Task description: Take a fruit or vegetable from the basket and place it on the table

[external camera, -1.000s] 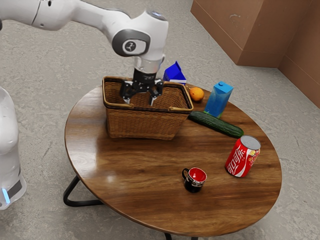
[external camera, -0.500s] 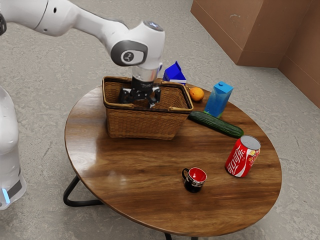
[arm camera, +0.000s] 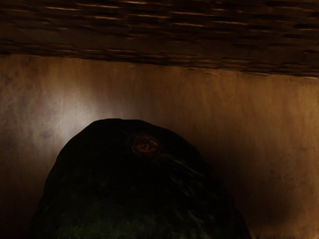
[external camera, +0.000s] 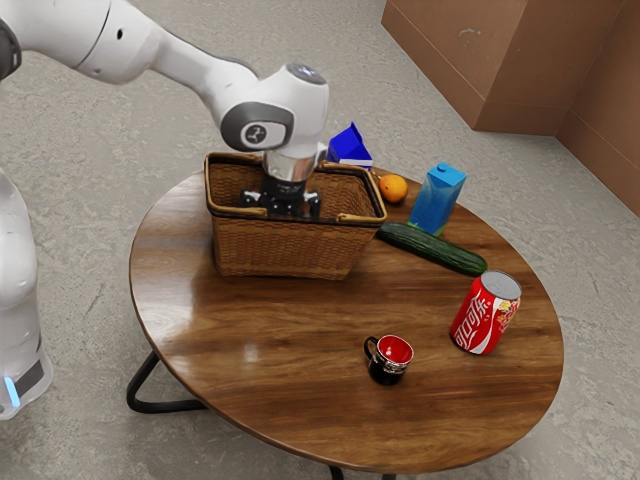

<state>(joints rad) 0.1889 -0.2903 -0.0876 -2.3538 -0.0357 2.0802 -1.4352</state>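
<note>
Gripper [external camera: 283,205] down inside the wicker basket [external camera: 290,248], whether released or clenched I cannot tell; the dark green produce [arm camera: 134,199], brown stem scar showing, is in there too, right at or under the gripper, near one woven wall [arm camera: 159,30]

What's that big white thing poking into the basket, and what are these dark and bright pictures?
That's a robot arm. Its end effector, the part for grabbing, is down in the basket. The bright picture comes from a camera beside the arm. The dark one comes from a camera on the arm's hand, looking inside the basket at something round and dark green, perhaps an avocado. I can't tell whether it's being held. Also on the wooden table are an orange, a cucumber, a light blue carton, a red can and a little mug. A dark blue box peeks out behind the basket.
</note>
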